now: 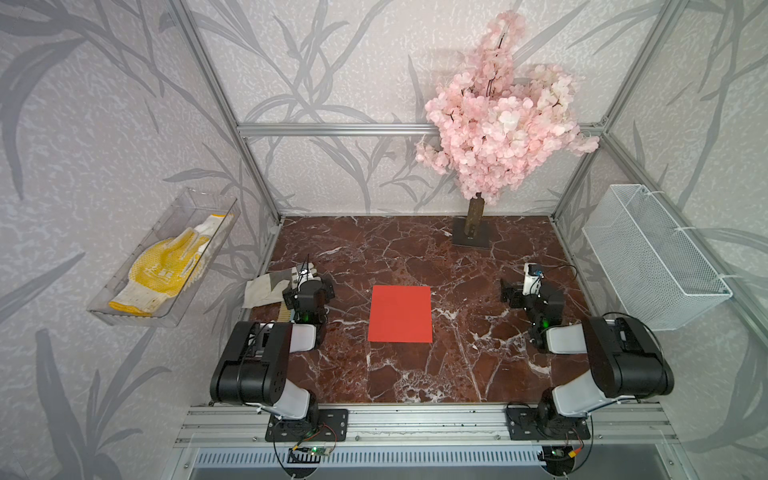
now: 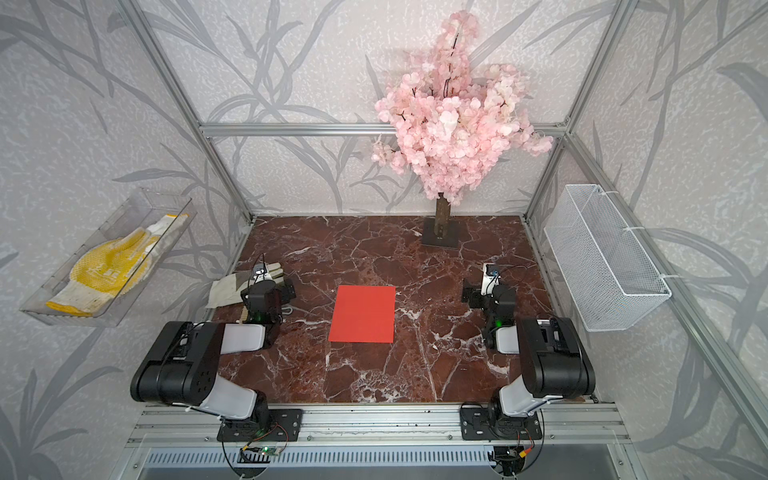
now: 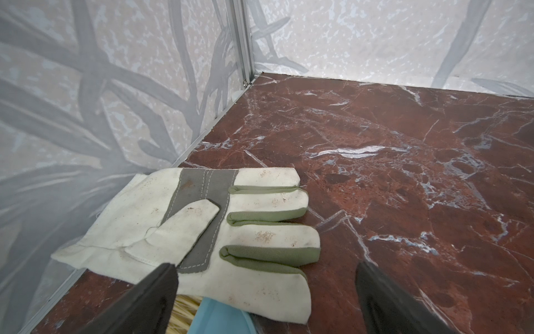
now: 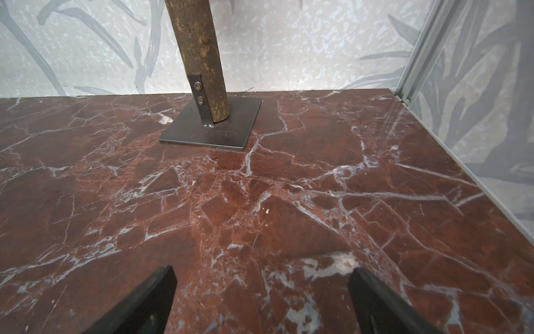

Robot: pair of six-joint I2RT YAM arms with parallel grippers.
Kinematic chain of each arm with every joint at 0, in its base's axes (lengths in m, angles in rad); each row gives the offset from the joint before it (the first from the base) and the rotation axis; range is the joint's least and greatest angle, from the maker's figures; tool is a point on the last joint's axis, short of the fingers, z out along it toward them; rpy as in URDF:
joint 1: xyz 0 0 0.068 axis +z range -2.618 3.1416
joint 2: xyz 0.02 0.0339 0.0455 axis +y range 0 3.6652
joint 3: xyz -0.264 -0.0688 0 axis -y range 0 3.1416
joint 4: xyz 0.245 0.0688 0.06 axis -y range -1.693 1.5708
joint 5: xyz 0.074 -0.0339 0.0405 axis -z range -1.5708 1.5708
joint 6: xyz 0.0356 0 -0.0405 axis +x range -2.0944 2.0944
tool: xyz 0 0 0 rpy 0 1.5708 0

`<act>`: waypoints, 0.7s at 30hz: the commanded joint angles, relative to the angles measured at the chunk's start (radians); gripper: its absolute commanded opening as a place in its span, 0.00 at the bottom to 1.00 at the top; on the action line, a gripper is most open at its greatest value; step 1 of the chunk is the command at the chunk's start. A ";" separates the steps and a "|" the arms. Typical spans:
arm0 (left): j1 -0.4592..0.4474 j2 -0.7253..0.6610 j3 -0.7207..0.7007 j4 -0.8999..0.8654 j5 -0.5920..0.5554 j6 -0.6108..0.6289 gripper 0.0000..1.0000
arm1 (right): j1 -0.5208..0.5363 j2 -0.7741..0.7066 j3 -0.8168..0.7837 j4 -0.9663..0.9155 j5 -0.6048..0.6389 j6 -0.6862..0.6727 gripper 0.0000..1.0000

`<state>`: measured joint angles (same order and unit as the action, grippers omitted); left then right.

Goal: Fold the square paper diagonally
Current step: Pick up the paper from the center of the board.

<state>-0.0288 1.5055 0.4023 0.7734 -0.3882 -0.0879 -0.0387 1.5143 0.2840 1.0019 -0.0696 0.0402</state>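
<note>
In both top views the square paper (image 1: 400, 314) (image 2: 362, 314), a plain, matte, bright red-orange sheet, lies flat and unfolded near the middle of the red-brown marble counter (image 1: 415, 374) (image 2: 374, 374). It sits between the two black-and-white arms and touches neither. The left arm (image 1: 253, 365) reaches over a pale grey-white work glove (image 1: 262, 291) at the counter's left edge. The right arm (image 1: 623, 357) points toward the back on the other side. An artificial tree with pink blossoms (image 1: 498, 124) stands on a dark square plate at the back. A white wire-mesh basket (image 1: 652, 257) hangs on the right wall. A clear plastic tray (image 1: 124, 307) on the left wall holds a yellow-dotted knit glove (image 1: 166, 270).

In the left wrist view the left arm's fingers (image 3: 150, 297) stand wide apart with nothing between them. One is above the work glove (image 3: 202, 231), which lies palm up by the wall. Straw-coloured fibres and something light blue (image 3: 219, 318) show from under the glove's edge. The paper is out of this view.

In the right wrist view the right arm's fingers (image 4: 144, 300) are also spread wide and empty over bare counter (image 4: 404, 202). Ahead are the tree's brown trunk (image 4: 199, 57) and its plate (image 4: 231, 136). The paper is out of this view too.
</note>
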 commanded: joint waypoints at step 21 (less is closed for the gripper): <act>-0.016 -0.560 0.209 -1.004 0.580 -0.584 1.00 | 0.612 -0.435 0.559 -1.566 0.048 0.261 0.99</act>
<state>-0.0368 0.9451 0.6353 -0.1387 0.0559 -0.5976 0.4915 1.0237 0.7937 -0.3328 -0.0418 0.2493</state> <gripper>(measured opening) 0.998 0.993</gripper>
